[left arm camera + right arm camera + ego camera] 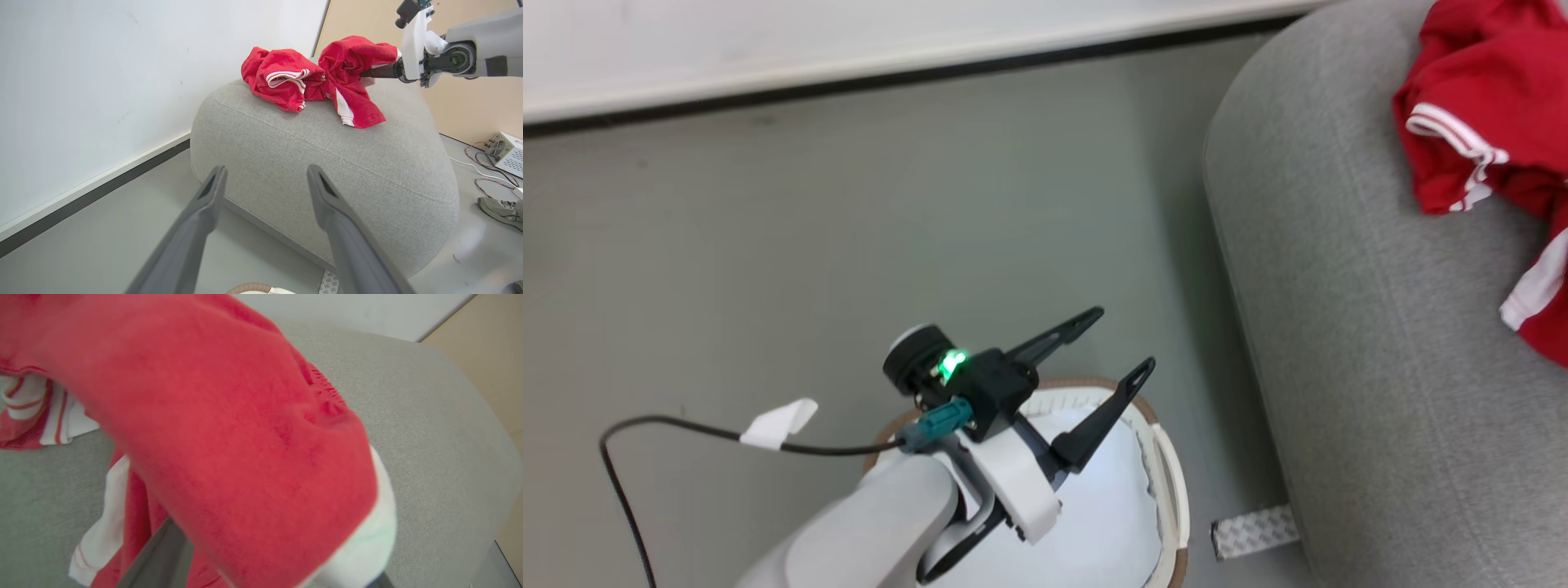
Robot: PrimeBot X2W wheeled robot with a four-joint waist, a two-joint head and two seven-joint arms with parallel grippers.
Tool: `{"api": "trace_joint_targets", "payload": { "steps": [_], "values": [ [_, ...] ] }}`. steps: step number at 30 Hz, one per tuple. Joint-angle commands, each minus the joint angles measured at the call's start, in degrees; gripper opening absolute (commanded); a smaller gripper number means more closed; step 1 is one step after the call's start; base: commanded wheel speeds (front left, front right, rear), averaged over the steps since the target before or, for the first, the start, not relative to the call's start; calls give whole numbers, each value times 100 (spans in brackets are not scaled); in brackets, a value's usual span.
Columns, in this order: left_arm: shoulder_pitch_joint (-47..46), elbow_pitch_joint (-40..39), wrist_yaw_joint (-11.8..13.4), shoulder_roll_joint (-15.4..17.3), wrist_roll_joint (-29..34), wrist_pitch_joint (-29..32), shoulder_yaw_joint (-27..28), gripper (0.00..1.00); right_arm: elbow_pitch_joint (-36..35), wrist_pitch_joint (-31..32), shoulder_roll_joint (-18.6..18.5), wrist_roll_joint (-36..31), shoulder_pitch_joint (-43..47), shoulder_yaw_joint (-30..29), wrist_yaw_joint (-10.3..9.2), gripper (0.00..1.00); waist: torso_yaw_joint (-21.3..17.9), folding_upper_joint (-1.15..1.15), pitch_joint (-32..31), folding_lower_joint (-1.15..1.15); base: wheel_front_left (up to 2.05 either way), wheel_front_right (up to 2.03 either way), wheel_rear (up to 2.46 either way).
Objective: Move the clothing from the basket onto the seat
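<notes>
- Left arm (pixel 890 514) points level, jaws spread and empty, basket (pixel 1174 498) just beneath them.
- Right arm (pixel 482 28) reaches level, jaws buried in clothing (pixel 286 77) atop the seat (pixel 327 163); grip open.

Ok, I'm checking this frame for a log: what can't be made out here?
Basket interior: head view, partly covered by the left gripper and forearm, cut by the bottom edge.
Right gripper fingertips: left wrist view, buried in the red garment.
Right wrist view: the garment drapes blurred over the fingers.
Shoe: left wrist view, cut by the right edge.
</notes>
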Motion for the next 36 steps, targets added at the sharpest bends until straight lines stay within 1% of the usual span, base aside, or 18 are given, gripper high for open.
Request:
{"api": "trace_joint_targets", "payload": {
  "steps": [1,6,11,15,17,18,20,21,23,25,28,29,30,31,32,34,36],
  "values": [
    [157,76,34,-5,-66,-53,10,100,-10,32,-61,66,174,173,-15,100,-78,0,-477,0,0,0,0],
    [514,276,162,-79,-223,-98,134,100,-246,186,-311,403,598,763,-15,100,-86,0,-1195,0,0,0,0],
    [835,337,289,-110,-360,-136,301,100,-707,554,-708,775,1022,1140,-15,100,-26,0,-1764,0,0,0,0],
    [1070,321,427,-79,-459,-137,501,100,-1426,661,-968,1066,1405,1224,-15,100,81,0,-2109,0,0,0,0],
    [1172,290,502,-51,-516,-139,643,100,-1883,622,-1011,1223,1611,1178,-15,100,156,0,-2254,0,0,0,0],
    [1172,290,502,-51,-516,-139,643,100,-1883,622,-1011,1223,1611,1178,-15,100,156,0,-2254,0,0,0,0],
    [1296,248,585,-7,-534,-139,804,100,-2351,605,-1004,1361,1847,1111,-15,100,239,0,-2384,0,0,0,0],
    [1349,222,638,23,-535,-140,907,100,-2613,561,-962,1437,1972,1054,-15,100,285,0,-2421,0,0,0,0],
    [1465,168,752,96,-511,-137,1109,100,-3135,570,-762,1644,2292,993,-14,100,391,0,-2502,0,0,0,0],
    [1615,43,845,152,-531,-138,1336,100,-3658,503,-669,1685,2594,855,-15,100,497,0,-2569,0,0,0,0],
    [1869,-85,961,267,-534,-137,1725,100,-4370,408,-316,1651,3082,682,-15,100,649,0,-2640,0,0,0,0],
    [1971,-129,966,306,-558,-137,1852,100,-4645,364,-192,1681,3242,767,-14,100,688,0,-2655,0,0,0,0],
    [2053,-187,980,329,-572,-138,2010,100,-4830,311,-70,1755,3377,738,-14,100,724,0,-2666,0,0,0,0],
    [2147,-229,1000,357,-577,-138,2200,100,-4993,221,-48,1713,3516,704,-16,100,759,0,-2672,0,0,0,0],
    [2246,-273,1019,369,-569,-138,2354,100,-5146,126,6,1648,3650,735,-16,100,800,0,-2680,0,0,0,0],
    [2456,-357,1017,360,-545,-138,2692,100,-5371,-61,280,1638,3889,816,-15,100,860,0,-2693,0,0,0,0],
    [2623,-448,1071,330,-393,-138,3037,100,-5564,-330,396,1514,4079,918,-15,100,930,0,-2701,0,0,0,0]
  ]
}}
